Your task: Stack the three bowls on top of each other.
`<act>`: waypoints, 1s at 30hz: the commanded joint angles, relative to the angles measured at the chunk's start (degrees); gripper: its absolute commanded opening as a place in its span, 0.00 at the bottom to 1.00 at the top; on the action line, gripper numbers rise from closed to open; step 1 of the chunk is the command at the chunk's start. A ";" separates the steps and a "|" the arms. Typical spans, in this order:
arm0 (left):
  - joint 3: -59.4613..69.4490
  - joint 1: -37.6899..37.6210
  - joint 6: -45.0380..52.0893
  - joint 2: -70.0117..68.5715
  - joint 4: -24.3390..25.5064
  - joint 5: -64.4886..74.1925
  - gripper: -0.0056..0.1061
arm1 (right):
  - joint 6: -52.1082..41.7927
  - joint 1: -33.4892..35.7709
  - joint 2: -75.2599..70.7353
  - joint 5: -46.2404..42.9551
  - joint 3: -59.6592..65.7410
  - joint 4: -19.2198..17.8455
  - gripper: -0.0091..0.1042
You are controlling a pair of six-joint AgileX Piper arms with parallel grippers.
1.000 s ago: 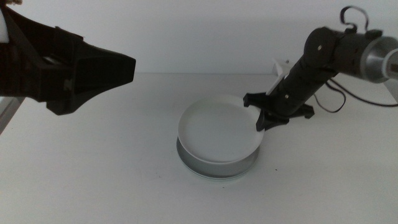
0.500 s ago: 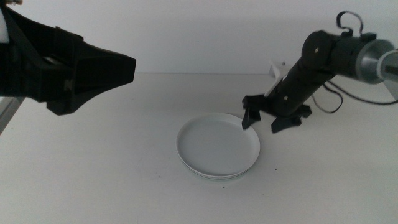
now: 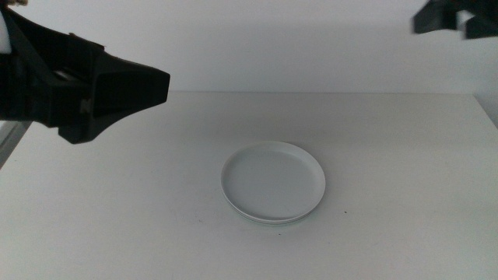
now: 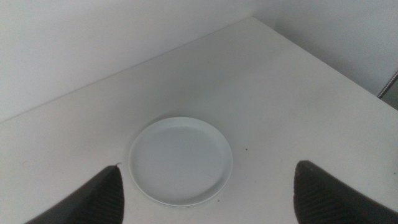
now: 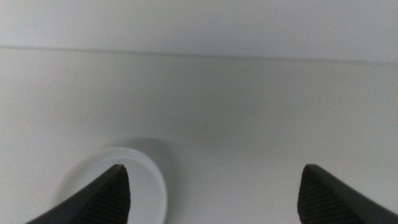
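Observation:
A white bowl (image 3: pixel 272 179) lies flat on top of a stack at the table's middle. Under its front edge only a thin pale rim (image 3: pixel 268 221) of a lower bowl shows; the grey-blue and mint green bowls are otherwise hidden. The stack also shows in the left wrist view (image 4: pixel 180 160) and partly in the right wrist view (image 5: pixel 134 180). My left gripper (image 3: pixel 148 85) hangs high at the upper left, open and empty (image 4: pixel 208 168). My right gripper (image 5: pixel 214 167) is open and empty, high above and away from the stack; a dark part of that arm (image 3: pixel 451 15) shows at the top right corner.
The white table (image 3: pixel 405 202) has its back edge against a pale wall. Its right edge (image 3: pixel 486 109) shows at the far right.
The right gripper has let go of the white bowl, which now lies flat on the stack. The right arm has pulled up and away to the top right corner. The left gripper has not moved.

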 commanded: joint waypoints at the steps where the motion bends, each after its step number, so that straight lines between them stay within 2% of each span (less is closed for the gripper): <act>1: 0.23 0.02 -0.04 -0.19 -0.06 -0.79 0.89 | 0.80 -0.61 -6.09 -0.42 3.82 -3.69 0.79; 4: 0.23 0.02 -0.04 -0.19 -0.06 -0.79 0.89 | 3.91 -0.61 -14.99 -3.87 11.01 -7.55 0.79; 7: 0.23 0.02 -0.04 -0.19 -0.06 -0.79 0.89 | 7.00 -0.61 -22.82 -9.25 18.94 -9.65 0.79; 11: 0.23 0.02 0.07 -0.19 -0.06 -0.78 0.89 | 8.04 -0.61 -29.30 -13.93 26.99 -9.89 0.79; 14: 0.34 0.02 0.07 -0.19 0.07 -1.15 0.89 | 8.04 -0.61 -30.30 -14.68 28.14 -9.89 0.79; 16: 0.97 0.02 0.07 -0.45 1.36 -5.05 0.89 | 8.04 -0.61 -30.29 -14.73 28.14 -9.89 0.79; 20: 6.81 0.55 0.07 -3.09 6.73 -24.09 0.89 | 8.04 -0.61 -30.29 -15.27 28.14 -9.89 0.79; 22: 10.24 2.78 -0.10 -4.74 7.03 -28.35 0.89 | 8.04 -0.61 -30.29 -15.26 28.14 -10.31 0.79; 30: 21.02 15.82 -0.10 -16.10 6.85 -28.20 0.89 | 8.47 -0.61 -30.29 -15.26 28.14 -9.81 0.79</act>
